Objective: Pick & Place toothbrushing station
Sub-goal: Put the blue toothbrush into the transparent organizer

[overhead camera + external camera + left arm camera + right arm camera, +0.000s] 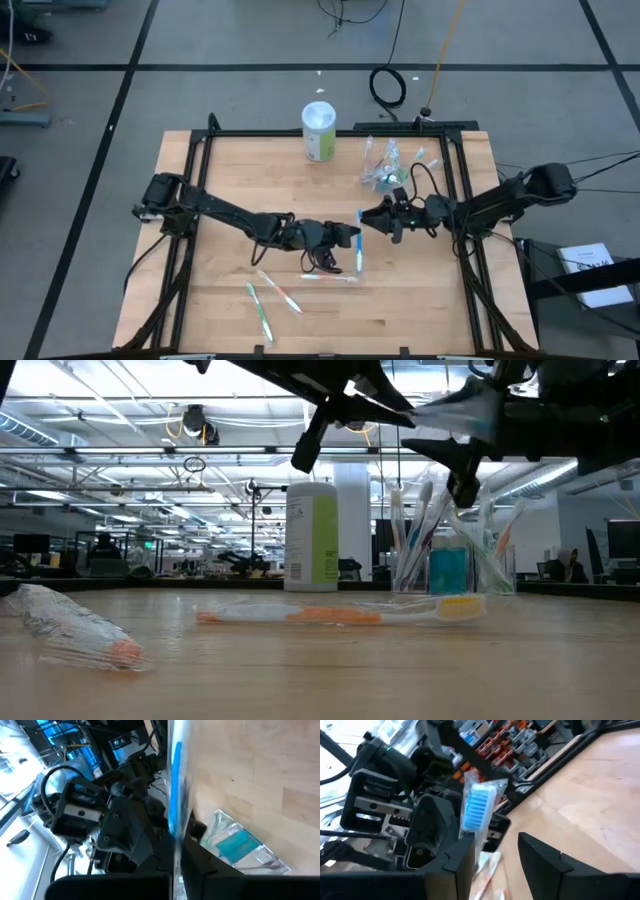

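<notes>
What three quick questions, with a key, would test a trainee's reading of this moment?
1. True or false: the left tool is shut on a blue toothbrush.
2. Multiple choice: the right tool is A) shut on a toothpaste tube, B) open, close to the blue toothbrush's head, C) shut on a loose orange toothbrush.
3. Short answer: what stands at the table's far side, beside the clear cup of toothbrushes?
Key: 1 true; 2 B; 3 the white-and-green canister.
</notes>
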